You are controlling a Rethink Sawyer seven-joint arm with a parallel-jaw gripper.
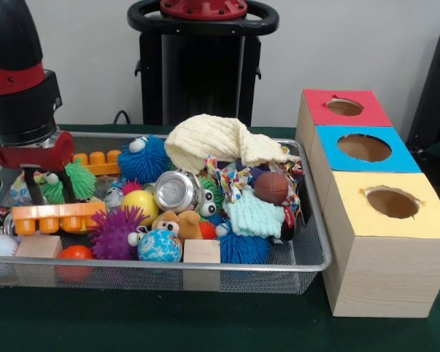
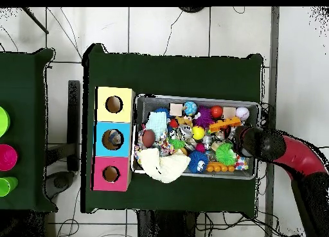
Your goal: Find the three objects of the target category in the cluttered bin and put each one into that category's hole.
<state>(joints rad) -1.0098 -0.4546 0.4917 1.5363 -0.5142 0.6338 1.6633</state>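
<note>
— Our gripper [image 1: 50, 192] hangs spread just behind the orange block [image 1: 56, 218] at the bin's [image 1: 308, 260] end farthest from the boxes.

— Then we descend straight (clutter crowds it), with both fingers behind it.

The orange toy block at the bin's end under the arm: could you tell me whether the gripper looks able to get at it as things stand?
Probably yes. The gripper hangs just behind the orange toy block, which lies on top of the clutter in the bin with nothing over it. The green spiky ball close beside the fingers might crowd them.
</note>
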